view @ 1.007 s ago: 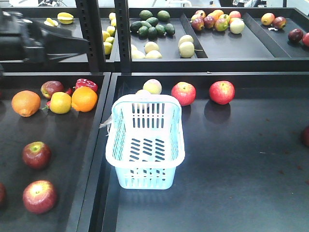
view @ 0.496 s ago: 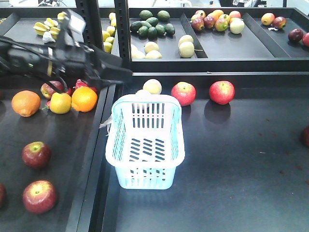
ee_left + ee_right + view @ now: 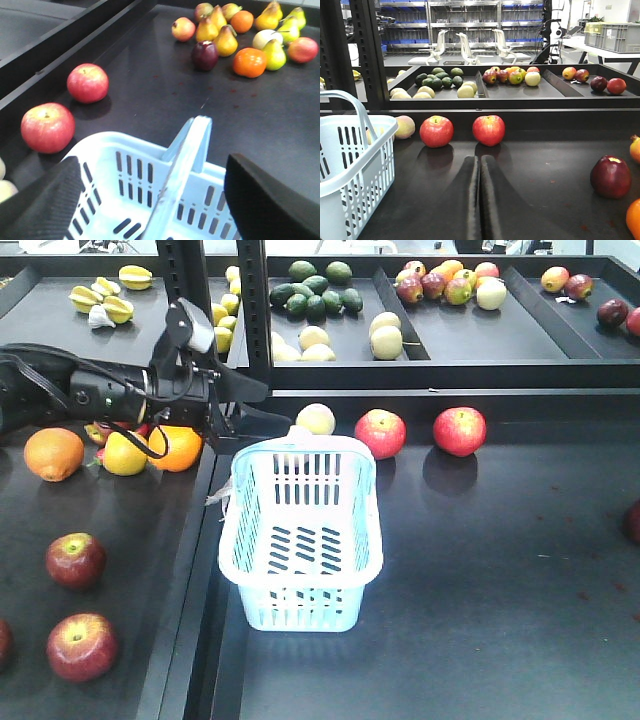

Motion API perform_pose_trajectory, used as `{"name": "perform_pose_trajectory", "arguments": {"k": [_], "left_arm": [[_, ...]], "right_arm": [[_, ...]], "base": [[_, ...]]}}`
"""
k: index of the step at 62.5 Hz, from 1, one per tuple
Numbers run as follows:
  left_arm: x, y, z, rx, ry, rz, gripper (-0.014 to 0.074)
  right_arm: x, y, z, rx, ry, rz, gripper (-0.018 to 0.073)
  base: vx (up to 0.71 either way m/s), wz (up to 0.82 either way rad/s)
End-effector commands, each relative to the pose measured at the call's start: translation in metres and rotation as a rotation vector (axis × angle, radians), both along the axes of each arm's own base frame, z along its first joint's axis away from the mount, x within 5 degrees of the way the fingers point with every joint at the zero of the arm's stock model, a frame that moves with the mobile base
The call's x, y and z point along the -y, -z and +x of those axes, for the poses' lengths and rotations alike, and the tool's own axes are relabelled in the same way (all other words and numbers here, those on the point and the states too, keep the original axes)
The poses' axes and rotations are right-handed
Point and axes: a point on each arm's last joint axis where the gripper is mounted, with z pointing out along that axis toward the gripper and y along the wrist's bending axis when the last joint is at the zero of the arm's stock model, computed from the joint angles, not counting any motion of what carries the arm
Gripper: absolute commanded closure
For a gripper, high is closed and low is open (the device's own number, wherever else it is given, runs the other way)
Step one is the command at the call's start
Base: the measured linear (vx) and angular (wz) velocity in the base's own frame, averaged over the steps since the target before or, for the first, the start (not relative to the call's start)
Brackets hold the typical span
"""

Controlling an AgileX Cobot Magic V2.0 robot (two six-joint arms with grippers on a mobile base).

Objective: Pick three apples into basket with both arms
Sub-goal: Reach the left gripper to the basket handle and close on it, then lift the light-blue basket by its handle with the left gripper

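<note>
left gripper spread above the basket's rim, right gripper pressed shut

the basket [image 3: 232,535] is pale blue-white plastic, rectangular with rounded corners, its walls and floor cut with narrow slots. it stands upright at the left end of the matte black tray [image 3: 480,570], and nothing lies inside it. in the left wrist view one flat hoop handle [image 3: 185,150] stands up.

the left gripper [image 3: 272,408] hangs by the basket's far left corner. its two wedge-shaped, finely textured black fingers [image 3: 45,195] are spread wide and hold nothing. whether it touches the rim cannot be told.

the right gripper [image 3: 480,162] has its flat black fingers pressed together along their length with nothing between them, low over the tray.

the dark red apples are all outside the basket. two round, glossy ones [image 3: 75,560] [image 3: 82,647] sit on the left tray [image 3: 130,540], well apart from the basket. a third [image 3: 611,176] sits to the right of the right gripper, with a pale patch at its stem.

two bright red apples [image 3: 380,433] [image 3: 460,430] rest against the tray's back wall, just behind the basket. a pale round fruit [image 3: 316,418] sits beside them. a dimpled orange [image 3: 54,453] lies on the left tray, near the arm.
</note>
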Motion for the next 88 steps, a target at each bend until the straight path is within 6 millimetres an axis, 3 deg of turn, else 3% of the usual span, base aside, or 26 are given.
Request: {"name": "perform_pose_trajectory", "arguments": {"k": [1,30,53,61,80,88], "left_arm": [[0.002,-0.027,-0.003,0.078,-0.002,-0.005,0.0067],[0.004,-0.001,0.008,0.054,-0.026,0.026,0.0083],[0.008,0.033,0.015,-0.026,0.0,0.032,0.0098],[0.008,0.036,0.015,-0.053,-0.004,0.022,0.0177],[0.011,0.032,0.009,-0.085,0.057,-0.018,0.06],[0.015,0.022,0.0,-0.096,0.141,-0.067,0.0606]], "right_arm": [[0.0,-0.003,0.0,0.068,0.005,-0.01,0.0561],[0.0,-0.003,0.0,0.068,0.005,-0.01,0.0561],[0.0,-0.003,0.0,0.068,0.005,-0.01,0.0561],[0.0,-0.003,0.0,0.068,0.005,-0.01,0.0561],[0.0,-0.003,0.0,0.068,0.005,-0.01,0.0561],[0.0,-0.003,0.0,0.068,0.005,-0.01,0.0561]], "base": [[0.0,0.0],[0.0,0.0],[0.0,0.0],[0.0,0.0],[0.0,0.0],[0.0,0.0]]}}
